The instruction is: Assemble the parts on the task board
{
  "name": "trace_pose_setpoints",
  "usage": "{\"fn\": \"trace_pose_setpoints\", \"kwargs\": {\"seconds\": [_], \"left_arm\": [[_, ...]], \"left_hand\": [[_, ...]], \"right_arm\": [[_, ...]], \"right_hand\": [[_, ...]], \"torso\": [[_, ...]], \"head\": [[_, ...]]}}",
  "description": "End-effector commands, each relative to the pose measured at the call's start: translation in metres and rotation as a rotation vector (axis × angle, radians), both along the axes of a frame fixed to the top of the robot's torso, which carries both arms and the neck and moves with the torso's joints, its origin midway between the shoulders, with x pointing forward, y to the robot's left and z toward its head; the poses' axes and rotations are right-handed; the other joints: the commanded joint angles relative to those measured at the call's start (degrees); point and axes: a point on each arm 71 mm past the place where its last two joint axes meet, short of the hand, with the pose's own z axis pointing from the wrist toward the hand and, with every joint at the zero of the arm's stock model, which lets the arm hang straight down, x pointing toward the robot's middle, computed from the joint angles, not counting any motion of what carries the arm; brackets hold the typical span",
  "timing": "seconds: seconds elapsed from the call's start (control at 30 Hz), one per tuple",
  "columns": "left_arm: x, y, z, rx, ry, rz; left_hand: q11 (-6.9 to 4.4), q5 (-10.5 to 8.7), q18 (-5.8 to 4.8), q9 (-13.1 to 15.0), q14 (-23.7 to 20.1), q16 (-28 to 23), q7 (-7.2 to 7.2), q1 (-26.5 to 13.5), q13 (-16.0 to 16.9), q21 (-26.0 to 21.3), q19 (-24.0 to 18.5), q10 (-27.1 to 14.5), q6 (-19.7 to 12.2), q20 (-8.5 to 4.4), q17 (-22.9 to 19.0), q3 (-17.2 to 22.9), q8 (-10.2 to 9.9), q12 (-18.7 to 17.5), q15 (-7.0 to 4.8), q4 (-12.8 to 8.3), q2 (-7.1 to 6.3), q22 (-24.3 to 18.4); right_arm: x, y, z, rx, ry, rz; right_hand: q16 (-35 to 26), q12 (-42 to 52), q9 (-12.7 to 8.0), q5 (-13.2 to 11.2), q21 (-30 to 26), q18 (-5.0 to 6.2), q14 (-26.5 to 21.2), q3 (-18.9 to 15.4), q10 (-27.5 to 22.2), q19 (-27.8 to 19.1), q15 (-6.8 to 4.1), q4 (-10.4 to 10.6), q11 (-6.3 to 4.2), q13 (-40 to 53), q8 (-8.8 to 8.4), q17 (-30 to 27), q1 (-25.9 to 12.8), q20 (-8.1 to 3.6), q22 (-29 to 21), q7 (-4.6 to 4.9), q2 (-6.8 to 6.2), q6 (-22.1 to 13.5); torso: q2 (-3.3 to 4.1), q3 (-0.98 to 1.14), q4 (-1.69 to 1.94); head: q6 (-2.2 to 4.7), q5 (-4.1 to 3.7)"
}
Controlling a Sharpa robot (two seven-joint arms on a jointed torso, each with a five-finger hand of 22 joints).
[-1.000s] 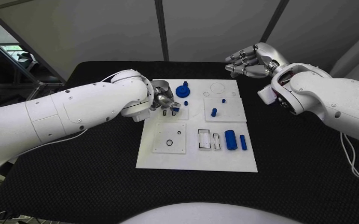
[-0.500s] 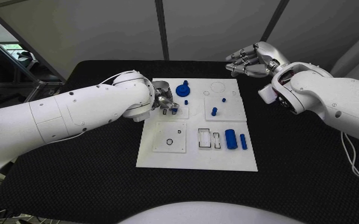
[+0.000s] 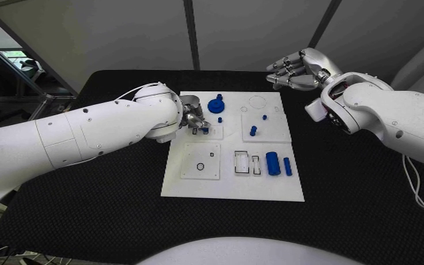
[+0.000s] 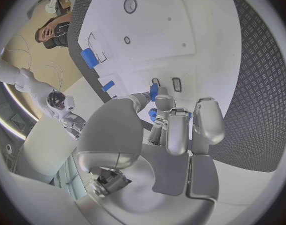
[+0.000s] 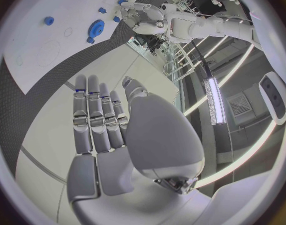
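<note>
Task board [image 3: 231,185], a white rectangular plate, lies mid-table on the black table [image 3: 106,216], its long axis running away from the robot. No writing is legible on it. Left hand [image 3: 194,122] sits over the board's left edge, fingers curled, pinching a small blue part [image 4: 153,91] at the fingertips. Right hand [image 3: 296,72] hovers off the board's far right corner, fingers loosely bent and apart, holding nothing. Blue cylinder [image 3: 272,164] lies lengthwise near the board's right edge; blue gear [image 3: 216,107] rests beside the left hand.

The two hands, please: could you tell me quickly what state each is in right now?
Left hand: pinches a small blue part.
Right hand: holds nothing, fingers loosely bent.
</note>
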Motion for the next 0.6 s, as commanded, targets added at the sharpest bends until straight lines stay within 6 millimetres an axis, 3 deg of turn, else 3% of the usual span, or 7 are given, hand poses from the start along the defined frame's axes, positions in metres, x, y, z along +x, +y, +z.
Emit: {"fn": "trace_pose_setpoints", "kwargs": {"seconds": [0.03, 0.33, 0.6], "left_arm": [[-0.0008, 0.0004, -0.0006, 0.032, 0.005, -0.011], [-0.0036, 0.0003, -0.0013, 0.039, 0.018, -0.025], [-0.0054, -0.0010, -0.0016, 0.042, 0.024, -0.033]], "left_hand": [[-0.17, 0.11, -1.15, 0.07, 3.56, 0.22, -0.40, -0.55, 0.03, 0.35, 0.37, 0.38, -0.04, -0.05, 7.79, 7.06, 0.33, 0.08, -0.35, -6.60, 0.00, 0.06], [-0.18, 0.12, -1.15, 0.10, 3.56, 0.22, -0.40, -0.60, -0.01, 0.36, 0.38, 0.36, -0.04, -0.05, 7.79, 7.15, 0.34, 0.04, -0.35, -6.66, -0.01, 0.07], [-0.19, 0.12, -1.17, 0.16, 3.56, 0.21, -0.41, -0.71, 0.02, 0.41, 0.43, 0.38, -0.03, -0.06, 7.79, 7.36, 0.37, 0.07, -0.36, -6.80, -0.04, 0.15]], "right_arm": [[-0.0002, 0.0014, 0.0014, -0.002, -0.007, 0.013], [0.0003, 0.0019, 0.0007, -0.004, -0.002, 0.016], [0.0007, 0.0023, 0.0003, -0.006, 0.002, 0.018]], "right_hand": [[-0.28, -0.23, -0.06, 0.25, -0.37, 0.18, -0.29, 0.01, -0.34, -0.10, 0.05, -0.15, -0.08, -0.07, -0.39, -0.09, -0.25, 0.20, -0.09, 0.34, -0.39, 0.03], [-0.27, -0.23, -0.05, 0.24, -0.42, 0.18, -0.31, 0.00, -0.34, -0.10, 0.07, -0.13, -0.06, -0.07, -0.38, -0.11, -0.33, 0.23, -0.11, 0.35, -0.39, 0.07], [-0.27, -0.23, -0.05, 0.24, -0.43, 0.19, -0.31, -0.01, -0.35, -0.10, 0.07, -0.12, -0.06, -0.07, -0.37, -0.11, -0.35, 0.23, -0.12, 0.35, -0.39, 0.07]], "torso": [[-0.01, 0.03, -0.02], [-0.06, 0.05, 0.08], [-0.02, 0.04, -0.04]], "head": [[-0.07, -0.03], [-0.21, 0.10], [-0.30, 0.09]]}}
